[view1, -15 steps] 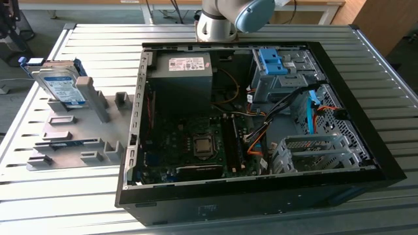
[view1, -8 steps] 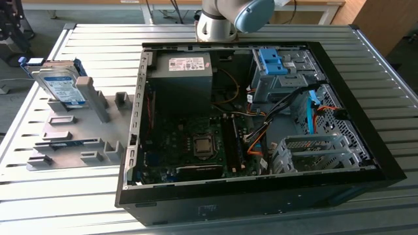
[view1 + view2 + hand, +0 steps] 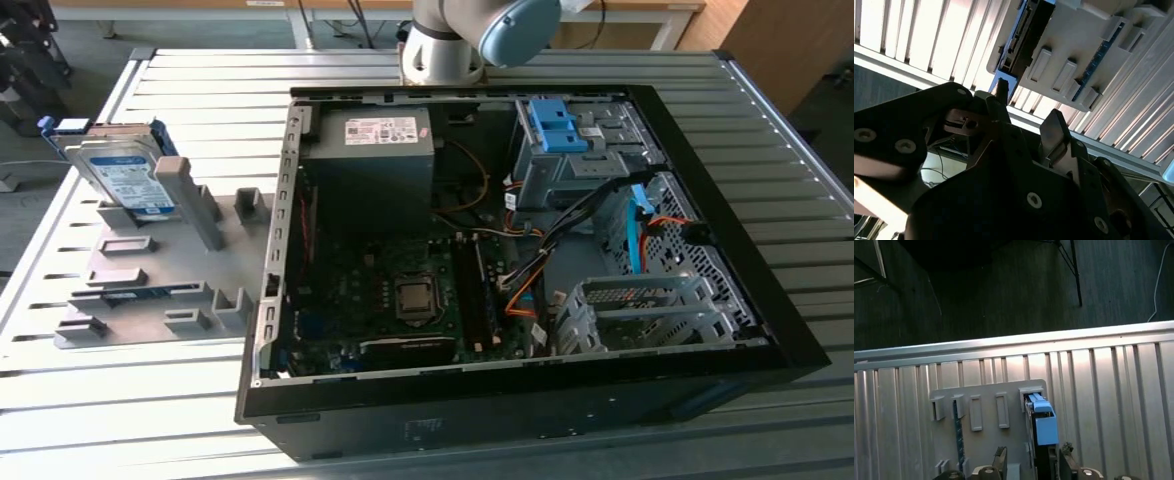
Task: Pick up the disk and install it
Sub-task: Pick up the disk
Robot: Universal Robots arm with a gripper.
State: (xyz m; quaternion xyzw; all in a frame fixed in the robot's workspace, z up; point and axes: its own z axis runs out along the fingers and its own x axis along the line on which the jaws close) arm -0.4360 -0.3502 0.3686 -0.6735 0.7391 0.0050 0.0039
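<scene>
Disk (image 3: 120, 175) stands on edge, leaning, in a slot of the grey holder (image 3: 147, 295) on the slatted worktop (image 3: 214, 75), to the exterior view's left of the open computer case (image 3: 534, 420). The arm (image 3: 447, 45) rises beyond the case's far edge. In the second wrist view the jaws stand apart with nothing between them. They seem clear of the disk, though the angle makes this hard to judge.
</scene>
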